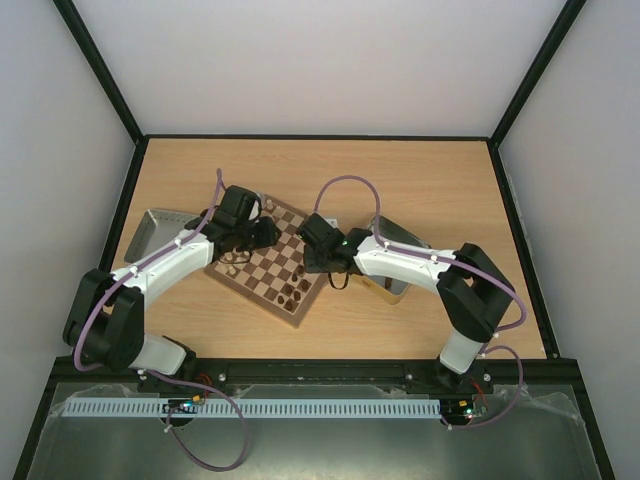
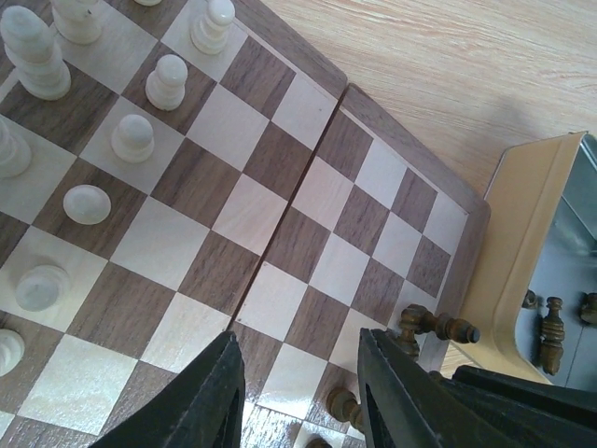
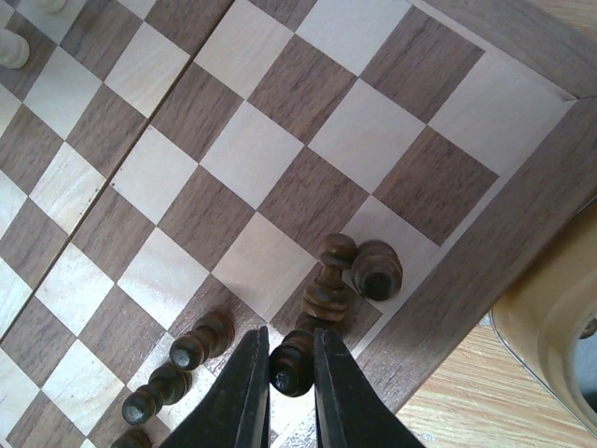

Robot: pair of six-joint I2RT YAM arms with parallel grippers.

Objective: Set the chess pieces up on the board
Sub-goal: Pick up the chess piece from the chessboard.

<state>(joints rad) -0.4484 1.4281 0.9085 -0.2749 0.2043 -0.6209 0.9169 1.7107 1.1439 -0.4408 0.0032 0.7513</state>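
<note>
The wooden table (image 1: 430, 180) carried everything, and two arms reached in from its near edge, the left arm (image 1: 165, 262) and the right arm (image 1: 410, 262), both bent toward the middle. There lay the board (image 1: 272, 268), flat and turned askew to the table edges, a square of tan and dark-brown checks with a brown rim and a thin seam across its middle. A grey tray (image 1: 150, 232) was near the board on the left, and a cream-rimmed container (image 2: 522, 252) stood just beside one corner on the right, with a few dark pieces inside. The left jaws hung released over the board, apart, with only bare checks between them. The right jaws were clenched on the round head of one dark brown piece (image 3: 291, 371) close to the rim; whether it touched the board could not be told. The pale cream pieces (image 2: 133, 138), small turned figures, stood on squares along one side of the board. The dark brown pieces (image 3: 201, 343) were in a line along the opposite side, and one fallen piece (image 3: 326, 280) lay on its side, touching a standing neighbour (image 3: 376, 271).
</note>
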